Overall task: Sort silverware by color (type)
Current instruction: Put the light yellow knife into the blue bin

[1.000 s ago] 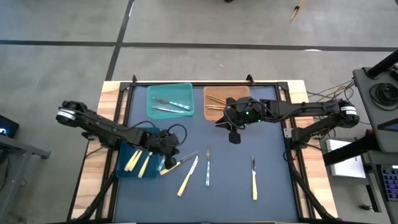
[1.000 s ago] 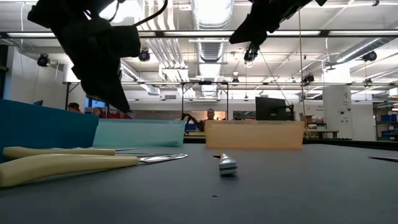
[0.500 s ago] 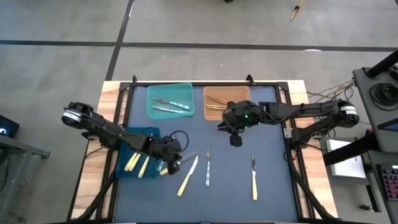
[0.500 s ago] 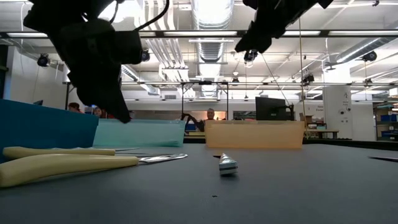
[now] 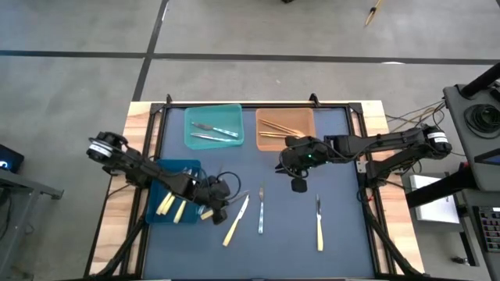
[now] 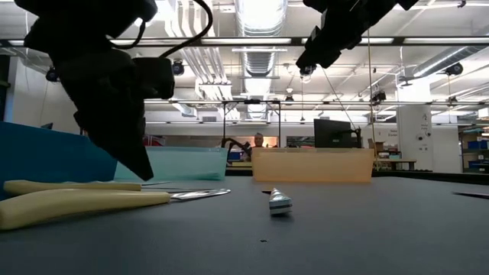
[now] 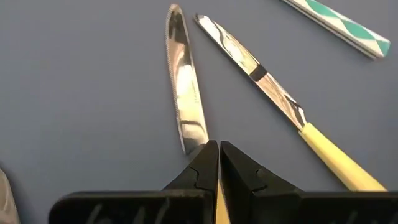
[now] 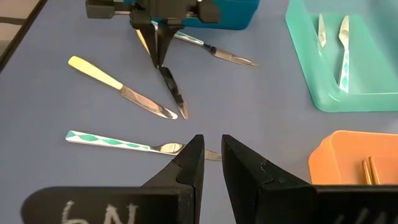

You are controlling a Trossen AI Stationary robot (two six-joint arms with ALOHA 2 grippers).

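Yellow-handled knife (image 7: 186, 112) lies under the closed, empty left gripper (image 5: 209, 209), low over the mat beside the blue bin (image 5: 173, 173); carrying it there is judged next. The right gripper (image 5: 298, 181), slightly parted and empty, is held mid-table.

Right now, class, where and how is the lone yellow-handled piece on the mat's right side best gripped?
The yellow-handled piece: probably by its handle, from straight above, fingers across its width; it lies flat, apart from the others.
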